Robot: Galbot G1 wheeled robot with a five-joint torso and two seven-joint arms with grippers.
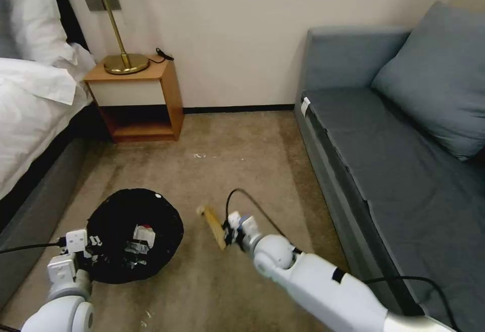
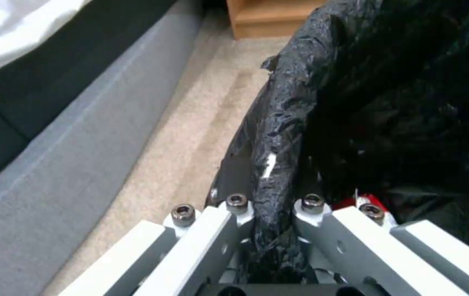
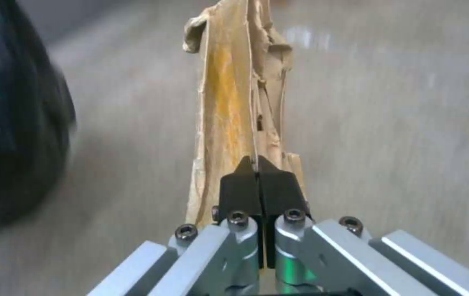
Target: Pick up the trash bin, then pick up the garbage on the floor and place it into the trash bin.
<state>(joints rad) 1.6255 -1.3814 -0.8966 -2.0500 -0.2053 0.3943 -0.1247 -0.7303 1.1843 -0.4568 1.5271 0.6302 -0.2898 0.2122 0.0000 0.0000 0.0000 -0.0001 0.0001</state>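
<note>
Right gripper (image 3: 257, 174): jaws pressed together, pinching the near end of a long, crumpled brown wrapper (image 3: 234, 102). In the head view the right gripper (image 1: 228, 231) holds this wrapper (image 1: 214, 226) above the beige carpet (image 1: 242, 155), just beside the rim of the bin. The wrapper extends away from the jaws, with its far end folded over.

Left gripper (image 2: 267, 230): jaws closed on the rim of the small round trash bin lined with crinkly black plastic bag (image 2: 388, 102), one jaw inside the rim and one outside. In the head view the left gripper (image 1: 87, 245) grips the bin (image 1: 121, 210) at its left side.

Bin contents: a crumpled red-and-white wrapper (image 1: 143, 233) and a silvery piece beside it, lying on the black liner. In the left wrist view a red-and-white fragment (image 2: 367, 202) shows just inside the rim, next to the inner jaw.

Surroundings: the bin is between a bed with white linen (image 1: 30, 99) on the robot's left and a grey-blue fabric sofa (image 1: 399, 155) on its right. A wooden nightstand (image 1: 139, 99) with a brass lamp (image 1: 121, 44) stands against the far wall.
</note>
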